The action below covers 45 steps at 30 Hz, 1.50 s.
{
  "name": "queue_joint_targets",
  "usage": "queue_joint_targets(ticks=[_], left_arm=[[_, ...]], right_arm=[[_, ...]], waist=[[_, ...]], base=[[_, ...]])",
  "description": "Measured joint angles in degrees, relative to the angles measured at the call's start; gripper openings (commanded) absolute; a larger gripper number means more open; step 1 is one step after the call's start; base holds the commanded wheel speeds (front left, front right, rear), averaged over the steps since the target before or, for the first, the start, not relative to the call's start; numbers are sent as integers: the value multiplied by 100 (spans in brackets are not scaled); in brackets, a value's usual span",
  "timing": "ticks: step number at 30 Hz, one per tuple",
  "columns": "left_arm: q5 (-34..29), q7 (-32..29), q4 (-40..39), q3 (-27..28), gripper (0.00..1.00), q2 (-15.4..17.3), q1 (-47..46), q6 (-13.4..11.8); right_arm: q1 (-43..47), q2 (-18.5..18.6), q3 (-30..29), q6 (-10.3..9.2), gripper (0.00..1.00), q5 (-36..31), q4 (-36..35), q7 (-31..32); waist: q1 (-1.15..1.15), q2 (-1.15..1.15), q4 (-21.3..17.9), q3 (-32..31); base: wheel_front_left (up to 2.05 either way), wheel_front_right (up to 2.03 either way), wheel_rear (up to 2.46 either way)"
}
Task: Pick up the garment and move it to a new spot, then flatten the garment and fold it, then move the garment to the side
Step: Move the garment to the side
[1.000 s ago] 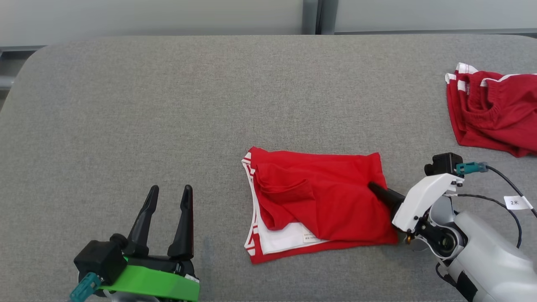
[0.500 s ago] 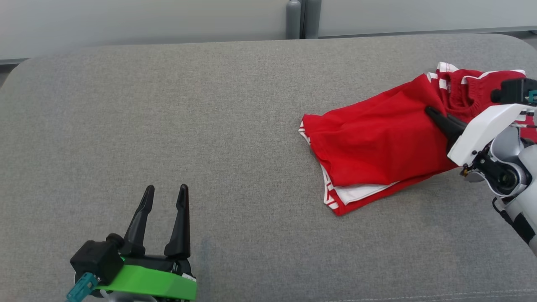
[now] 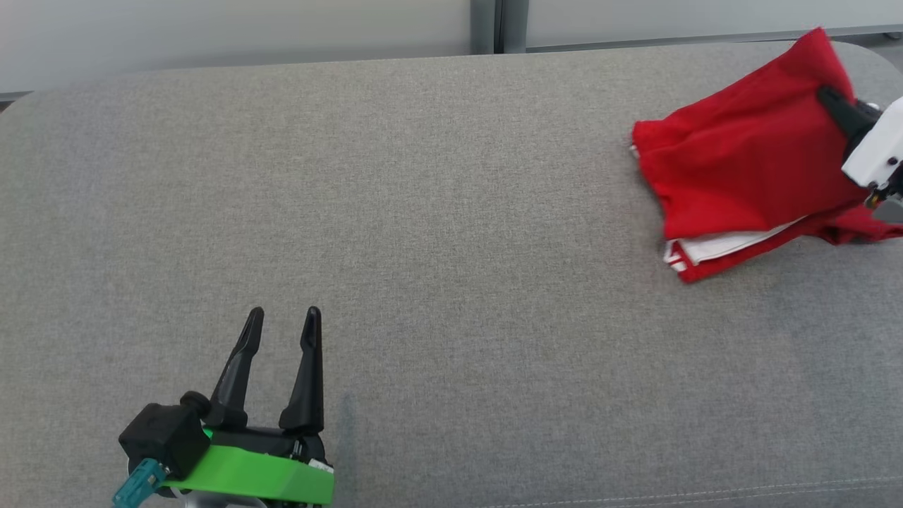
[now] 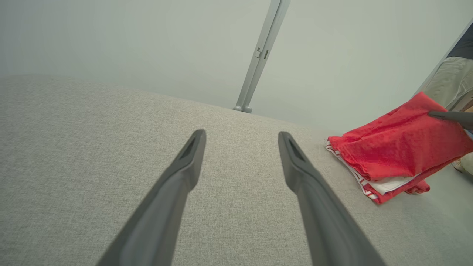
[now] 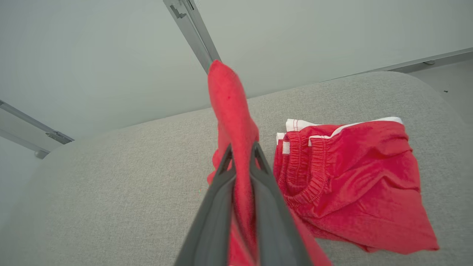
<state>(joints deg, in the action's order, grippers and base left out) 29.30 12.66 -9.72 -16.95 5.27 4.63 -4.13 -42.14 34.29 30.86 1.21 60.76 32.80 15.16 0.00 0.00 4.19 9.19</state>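
Upper right of the head view: the right gripper (image 3: 827,95) is clamped on one raised edge of the folded red garment (image 3: 741,169). The garment's lower end, white lining showing, rests on the grey cushion (image 3: 423,212). The left gripper (image 3: 284,312) sits at lower left, fingers spread wide and empty. In the right wrist view, a second garment (image 5: 351,184) lies crumpled just right of the pinched cloth, near the cushion's rounded corner. The risks look plain. With only one edge held, the layers could slide apart and undo the fold if the low end catches on the cushion's weave. A release here could drop the garment onto the second one, or off the corner.
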Motion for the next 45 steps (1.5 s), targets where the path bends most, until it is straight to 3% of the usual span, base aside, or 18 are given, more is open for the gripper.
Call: queue_joint_targets(ticks=[12, 31, 45], left_arm=[[-38, -10, -47, -25, 100, 3, -27, 1], [-246, -155, -400, -15, 100, 163, -299, 1], [-498, -331, -799, 43, 100, 372, -439, -11]], right_arm=[[-728, 315, -14, -335, 0, -203, 29, 488], [-1216, 1250, 423, -690, 0, -1379, 636, 858], [-1399, 1210, 452, -823, 0, -1869, 1216, 476]], waist=[[0, 0, 43, 216], [0, 0, 195, 870], [0, 0, 214, 1557]], base=[[0, 0, 0], [0, 0, 0], [0, 0, 0]])
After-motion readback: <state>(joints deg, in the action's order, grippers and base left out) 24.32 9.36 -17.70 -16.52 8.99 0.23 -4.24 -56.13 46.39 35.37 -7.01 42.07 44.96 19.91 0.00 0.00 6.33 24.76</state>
